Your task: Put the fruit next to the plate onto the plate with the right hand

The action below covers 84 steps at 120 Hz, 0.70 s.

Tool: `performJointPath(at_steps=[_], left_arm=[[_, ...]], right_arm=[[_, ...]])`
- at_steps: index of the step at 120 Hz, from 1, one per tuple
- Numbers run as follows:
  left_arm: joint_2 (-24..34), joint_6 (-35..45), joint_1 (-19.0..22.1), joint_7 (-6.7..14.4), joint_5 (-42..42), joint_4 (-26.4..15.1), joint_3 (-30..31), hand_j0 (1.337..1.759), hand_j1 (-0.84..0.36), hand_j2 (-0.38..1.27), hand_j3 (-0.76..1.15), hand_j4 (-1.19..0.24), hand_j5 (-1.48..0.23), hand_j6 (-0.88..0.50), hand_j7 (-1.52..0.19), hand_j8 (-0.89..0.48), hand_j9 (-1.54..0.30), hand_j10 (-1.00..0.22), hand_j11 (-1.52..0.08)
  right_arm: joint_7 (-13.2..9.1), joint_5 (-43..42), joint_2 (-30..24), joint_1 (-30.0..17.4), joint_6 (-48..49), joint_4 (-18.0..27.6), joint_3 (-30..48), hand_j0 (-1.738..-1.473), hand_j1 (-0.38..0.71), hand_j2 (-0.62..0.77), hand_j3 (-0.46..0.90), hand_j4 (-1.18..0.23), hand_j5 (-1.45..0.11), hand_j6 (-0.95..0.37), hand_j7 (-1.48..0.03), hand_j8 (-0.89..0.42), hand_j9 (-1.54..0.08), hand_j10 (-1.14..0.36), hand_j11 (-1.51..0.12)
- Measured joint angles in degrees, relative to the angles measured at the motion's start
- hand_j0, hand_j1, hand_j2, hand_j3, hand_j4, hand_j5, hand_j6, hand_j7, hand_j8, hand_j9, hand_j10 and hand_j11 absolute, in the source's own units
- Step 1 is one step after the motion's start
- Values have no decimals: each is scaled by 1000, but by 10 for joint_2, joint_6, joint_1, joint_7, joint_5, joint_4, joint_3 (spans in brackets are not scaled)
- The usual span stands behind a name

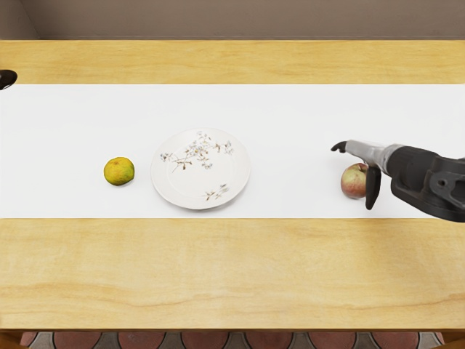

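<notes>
Since the right hand (365, 158) hovers at the apple (353, 182), well to the right of the plate (190, 186), fingers spread and not yet closed on it, best lower the palm and wrap it evenly before lifting.

There was one table (232, 269) and one white cloth (290, 123). I counted one plate (158, 182) and two pieces of fruit: one orange (119, 171) and one apple (353, 182). Of the robot I could see one right hand (367, 156), and one small dark shape (6, 78) at the left edge.
</notes>
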Motion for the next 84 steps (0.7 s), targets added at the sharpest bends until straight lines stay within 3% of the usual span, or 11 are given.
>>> performJointPath(at_steps=[84], left_arm=[[0, 0, 0, 0, 0, 0, 0, 1658, 55, 49, 0, -245, -318, -245, -318, -245, -318, -245, -318]], right_arm=[[0, -11, 19, -7, -1, -5, -1, -1657, 104, -64, 0, -398, -522, -403, -516, -400, -520, -399, -519]])
